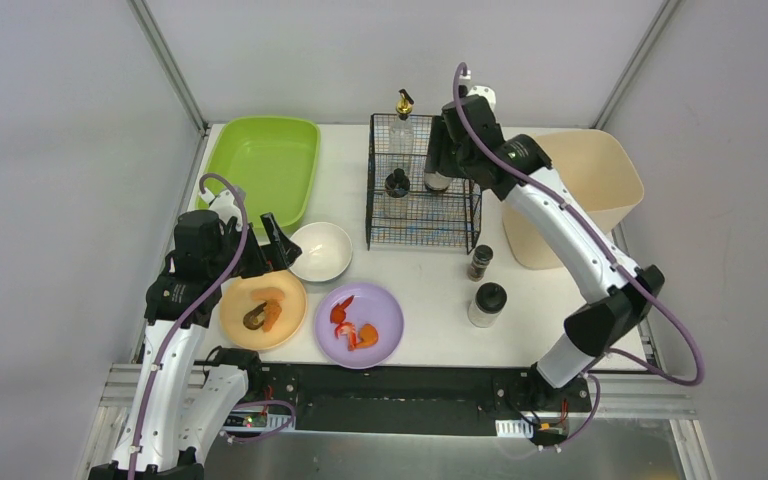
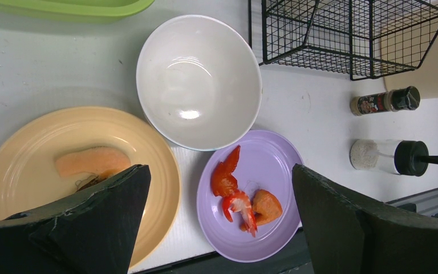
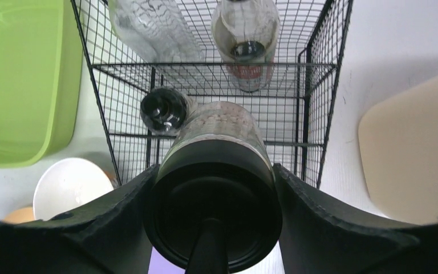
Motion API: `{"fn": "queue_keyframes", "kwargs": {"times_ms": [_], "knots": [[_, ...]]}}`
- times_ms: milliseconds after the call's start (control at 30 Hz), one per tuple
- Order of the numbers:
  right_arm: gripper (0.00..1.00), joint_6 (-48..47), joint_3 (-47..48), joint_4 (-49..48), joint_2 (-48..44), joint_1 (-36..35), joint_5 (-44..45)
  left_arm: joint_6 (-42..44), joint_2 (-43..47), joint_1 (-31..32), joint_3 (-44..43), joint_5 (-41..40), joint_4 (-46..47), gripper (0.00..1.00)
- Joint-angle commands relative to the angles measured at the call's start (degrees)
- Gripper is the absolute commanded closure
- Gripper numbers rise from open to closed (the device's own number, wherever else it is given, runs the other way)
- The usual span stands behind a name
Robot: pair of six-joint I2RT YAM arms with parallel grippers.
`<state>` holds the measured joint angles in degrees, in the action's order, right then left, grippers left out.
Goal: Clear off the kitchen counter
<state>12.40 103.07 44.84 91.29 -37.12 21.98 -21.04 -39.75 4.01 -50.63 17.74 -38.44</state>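
At wire basket (image 3: 306, 114), right gripper (image 3: 217, 191) clasps jar (image 3: 219, 131), bottom unseen.

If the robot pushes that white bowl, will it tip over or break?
Probably slides, not tips: the white bowl sits wide and low on the kitchen counter. Its glossy shine suggests hard, slippery, maybe breakable material. It is empty, so likely fairly light.

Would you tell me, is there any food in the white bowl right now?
No, the white bowl shows only a bare, glossy inside.
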Motion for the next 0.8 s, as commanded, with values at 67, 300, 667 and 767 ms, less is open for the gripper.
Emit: {"fn": "queue_keyframes", "kwargs": {"times_ms": [67, 300, 667, 767], "knots": [[0.68, -0.7, 10.1, -1.5, 6.8, 1.6, -0.9, 0.1, 0.1, -0.7, 0.2, 0.5, 1.3, 0.0], [0.68, 0.2, 12.6, -1.7, 12.4, 3.7, -3.6, 0.1, 0.2, -0.6, 0.2, 0.5, 1.3, 0.0], [0.71, -0.3, 12.1, -4.0, 18.6, 4.9, -3.0, 0.0, 0.0, -0.9, 0.1, 0.9, 1.3, 0.0], [0.71, -0.3, 11.4, -4.8, 20.2, 5.0, -2.9, 0.0, -0.1, -1.1, 0.1, 1.1, 1.3, 0.0]]}}
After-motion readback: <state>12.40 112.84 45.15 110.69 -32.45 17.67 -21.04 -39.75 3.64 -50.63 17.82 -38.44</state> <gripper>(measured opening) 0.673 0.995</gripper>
